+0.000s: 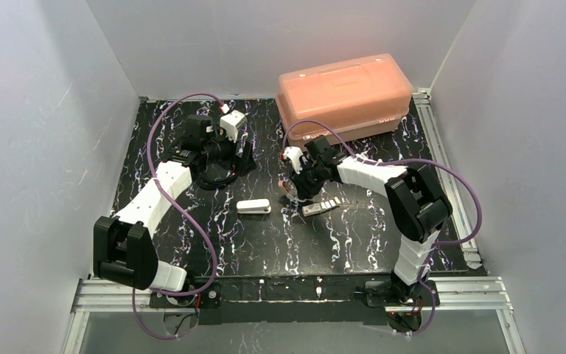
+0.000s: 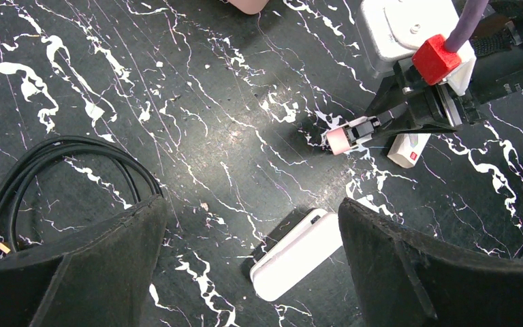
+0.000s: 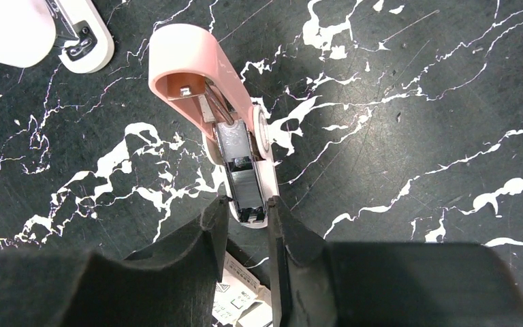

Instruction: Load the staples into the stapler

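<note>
left of right gripper (image 1: 288,193), stapler (image 1: 254,206), lying apart

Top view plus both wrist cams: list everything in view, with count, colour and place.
box: 1, translucent orange, lidded, back right of table
white stapler: 1, white, mid-table
pink stapler: 1, pink and white, hinged open, right of the white one
staple packet: 1, whitish, beside the pink stapler
cable: 1, black, coiled, back left
table: 1, black with white veins
arms: 2, white and black, near edge
left end effector: 1, black, wide open, empty
right end effector: 1, black, fingers flank pink stapler's end, grip unclear
</note>
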Robot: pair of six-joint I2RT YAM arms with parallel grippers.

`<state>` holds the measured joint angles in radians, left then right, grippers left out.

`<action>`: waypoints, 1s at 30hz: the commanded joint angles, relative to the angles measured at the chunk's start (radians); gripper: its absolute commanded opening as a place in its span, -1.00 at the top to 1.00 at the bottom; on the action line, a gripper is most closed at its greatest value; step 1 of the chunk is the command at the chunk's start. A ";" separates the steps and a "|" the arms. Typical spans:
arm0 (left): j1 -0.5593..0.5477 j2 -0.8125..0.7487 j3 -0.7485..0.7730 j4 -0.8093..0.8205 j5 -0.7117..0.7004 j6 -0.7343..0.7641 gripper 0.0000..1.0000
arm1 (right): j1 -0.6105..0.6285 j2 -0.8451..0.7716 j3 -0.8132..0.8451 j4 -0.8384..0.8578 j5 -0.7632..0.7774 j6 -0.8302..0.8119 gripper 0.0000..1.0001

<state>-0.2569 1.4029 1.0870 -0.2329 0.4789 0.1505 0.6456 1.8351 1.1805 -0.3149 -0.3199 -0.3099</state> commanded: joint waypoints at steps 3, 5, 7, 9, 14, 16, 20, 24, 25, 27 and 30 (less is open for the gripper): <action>0.006 -0.020 0.002 -0.013 0.015 0.018 -0.90 | 0.004 -0.022 0.016 -0.002 -0.010 -0.005 0.25; 0.005 -0.017 0.002 -0.014 0.013 0.022 -0.90 | 0.003 -0.035 0.021 -0.002 -0.011 -0.008 0.19; 0.006 -0.014 0.005 -0.014 0.007 0.030 -0.90 | 0.000 -0.050 0.027 -0.003 -0.018 -0.013 0.14; 0.005 -0.005 0.005 -0.014 0.009 0.048 -0.91 | -0.005 -0.064 0.026 0.004 -0.031 -0.020 0.08; 0.006 0.007 -0.011 0.003 0.073 0.110 -0.93 | -0.018 -0.092 -0.007 0.034 -0.076 -0.052 -0.05; 0.006 0.013 -0.026 0.015 0.126 0.145 -0.93 | -0.025 -0.101 -0.028 0.051 -0.091 -0.059 -0.08; 0.007 0.029 -0.044 -0.008 0.241 0.250 -0.93 | -0.037 -0.123 -0.064 0.089 -0.111 -0.068 -0.08; 0.007 0.034 -0.064 -0.040 0.307 0.359 -0.91 | -0.045 -0.146 -0.099 0.129 -0.123 -0.067 -0.07; 0.007 0.037 -0.068 -0.041 0.315 0.375 -0.90 | -0.049 -0.150 -0.110 0.143 -0.127 -0.061 -0.07; 0.006 0.047 -0.079 -0.036 0.332 0.420 -0.84 | -0.057 -0.150 -0.127 0.165 -0.140 -0.047 -0.07; 0.005 0.080 -0.081 -0.007 0.364 0.445 -0.73 | -0.065 -0.137 -0.148 0.187 -0.150 -0.030 -0.06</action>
<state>-0.2562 1.4471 1.0149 -0.2455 0.7502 0.4992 0.5949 1.7267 1.0561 -0.2035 -0.4309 -0.3630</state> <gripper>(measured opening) 0.895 0.534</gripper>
